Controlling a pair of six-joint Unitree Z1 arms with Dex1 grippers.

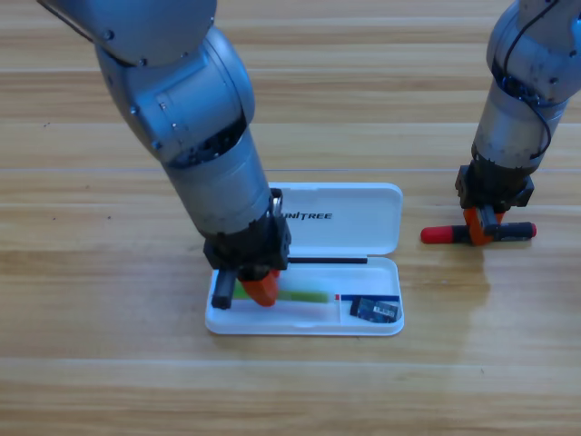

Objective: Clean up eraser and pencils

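Note:
The white case (211, 320) lies open at the middle of the table, its lid folded back. The green pencil (304, 295) is held over the case's long left compartment. My left gripper (259, 289) holds the pencil's left end and hides it. The dark eraser (375, 310) sits in the small right compartment. Right of the case, the black pencil with a red cap (440, 235) lies flat on the table. My right gripper (482, 227) stands over its middle, an orange jaw tight against each side of the barrel.
The case lid (363, 218) with its printed logo lies flat behind the tray. The left arm's bulky grey body (191, 118) leans over the table's left half and hides the case's upper left corner.

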